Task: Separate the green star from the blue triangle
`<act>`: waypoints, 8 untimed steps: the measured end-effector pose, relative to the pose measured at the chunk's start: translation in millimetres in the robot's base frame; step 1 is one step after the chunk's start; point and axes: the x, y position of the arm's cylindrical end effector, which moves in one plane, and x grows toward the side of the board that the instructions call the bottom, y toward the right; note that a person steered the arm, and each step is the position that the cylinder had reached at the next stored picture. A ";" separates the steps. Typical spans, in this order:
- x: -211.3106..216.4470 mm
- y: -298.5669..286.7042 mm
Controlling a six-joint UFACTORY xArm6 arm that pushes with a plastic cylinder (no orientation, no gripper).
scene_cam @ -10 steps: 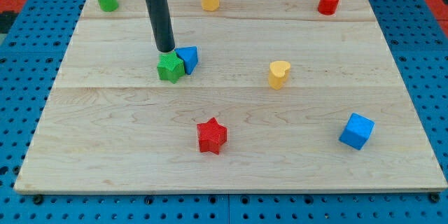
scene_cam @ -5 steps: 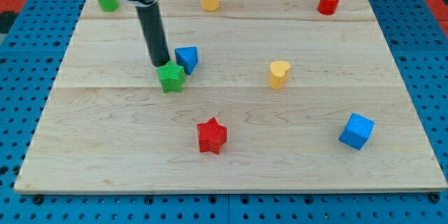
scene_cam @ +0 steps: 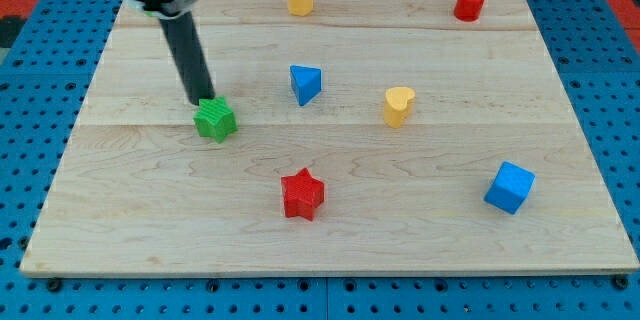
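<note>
my tip (scene_cam: 204,99) bare rod, no fingers, holds nothing; touches green star (scene_cam: 215,120) at its upper-left edge. blue triangle (scene_cam: 305,83) well apart toward view's right, clear gap between; separation looks done

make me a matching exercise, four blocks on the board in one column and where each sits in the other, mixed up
Column one:
1. green star
2. blue cube
3. red cylinder
4. red star

Column two:
A. near the view's top right corner
B. right below my tip, on the view's left half
C. near the view's bottom, about mid-width
D. near the view's lower right

Pairs: 1-B, 2-D, 3-A, 4-C
</note>
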 end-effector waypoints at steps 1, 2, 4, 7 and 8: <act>-0.9 44.5; 22.2 34.9; 51.4 -48.5; 39.7 -114.3; 32.0 -114.5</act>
